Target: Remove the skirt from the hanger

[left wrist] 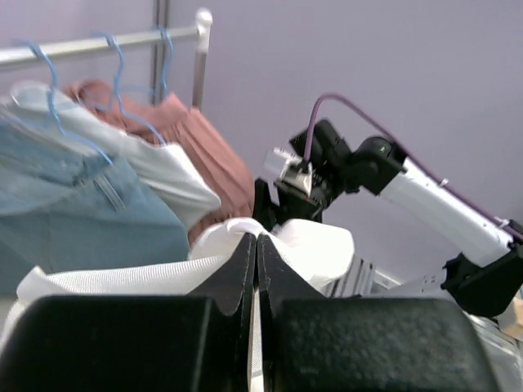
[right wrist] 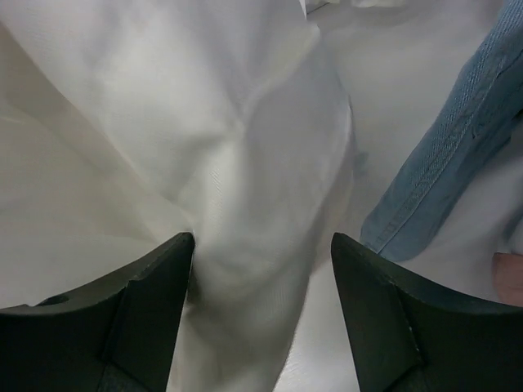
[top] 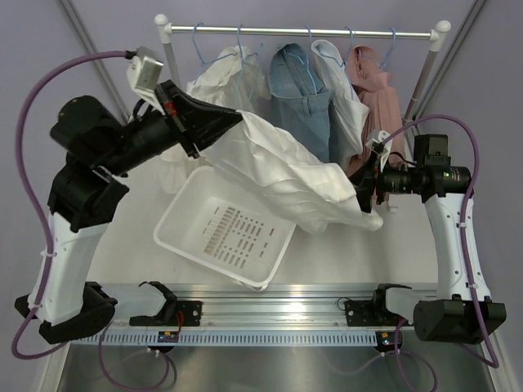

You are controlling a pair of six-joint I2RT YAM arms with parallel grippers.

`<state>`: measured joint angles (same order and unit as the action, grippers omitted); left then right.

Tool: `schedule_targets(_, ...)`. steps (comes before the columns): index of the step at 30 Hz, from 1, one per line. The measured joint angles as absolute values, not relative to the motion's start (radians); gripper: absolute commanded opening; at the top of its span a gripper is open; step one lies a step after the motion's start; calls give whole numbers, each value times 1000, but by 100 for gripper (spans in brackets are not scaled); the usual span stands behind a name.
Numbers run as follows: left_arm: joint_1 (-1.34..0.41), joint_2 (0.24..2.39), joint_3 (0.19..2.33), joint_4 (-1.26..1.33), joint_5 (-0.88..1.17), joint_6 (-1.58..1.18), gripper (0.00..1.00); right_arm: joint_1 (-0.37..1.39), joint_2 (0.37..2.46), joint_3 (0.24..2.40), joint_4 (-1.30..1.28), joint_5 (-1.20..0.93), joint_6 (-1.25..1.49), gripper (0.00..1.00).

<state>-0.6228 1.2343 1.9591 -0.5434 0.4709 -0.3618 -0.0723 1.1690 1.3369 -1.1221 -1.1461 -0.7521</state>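
Item: white skirt [top: 278,167]. Loc. – in front of the clothes rack [top: 302,31], off the rail, stretched slantwise between the two arms and sagging over a white laundry basket [top: 176,220] that sits tilted below the rack.

L gripper [top: 233,121]: fingers pressed together, clamped on the skirt's upper end, nr the rack's left side.

R gripper [top: 365,196]: jaws apart, skirt fabric lying between them, not pinched; below the rack's right end.

Also on rack, on blue hangers [top: 200,37]: white garment [top: 225,77] at left, denim garment [top: 301,106] mid-rail, rust-pink garment [top: 377,90] at right – all behind the skirt.
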Motion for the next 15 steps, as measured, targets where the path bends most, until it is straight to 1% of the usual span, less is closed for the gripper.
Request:
schedule_targets(8,-621,1168,2151,-566,358,-298,0,-72,1172,1337,-1118,-1147,-739,77)
schedule_targets(15,-620,1120,2171,-725,215,-202,0,-72,1172,1337,-1116,-1163,-730,77)
